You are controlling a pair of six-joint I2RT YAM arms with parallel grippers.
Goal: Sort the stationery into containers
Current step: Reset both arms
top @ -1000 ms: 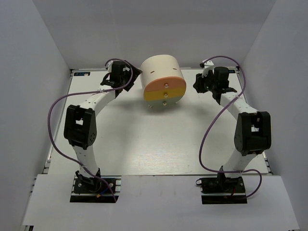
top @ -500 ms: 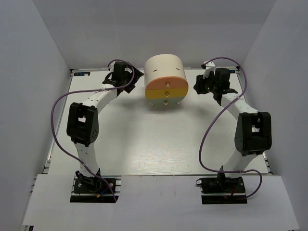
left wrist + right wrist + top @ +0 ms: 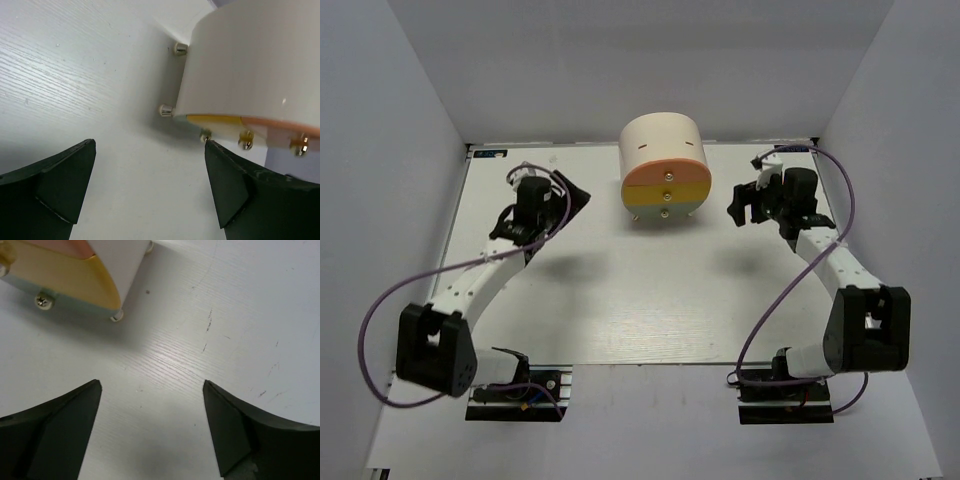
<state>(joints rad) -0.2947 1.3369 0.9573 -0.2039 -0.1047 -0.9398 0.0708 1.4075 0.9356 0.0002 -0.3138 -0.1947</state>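
cabinet (image 3: 663,150) between left pincer (image 3: 572,198) and right pincer (image 3: 740,206), untouched

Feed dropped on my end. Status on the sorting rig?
Left pincer open, empty, left of cabinet. Right pincer open, empty, right of it. All three drawers shut. No stationery in view.

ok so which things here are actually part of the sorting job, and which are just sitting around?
Part of the job:
- cabinet and its three drawers, all shut
- left pincer, open, empty
- right pincer, open, empty
- no pens, highlighters or erasers in view

Just there:
- table
- purple cables
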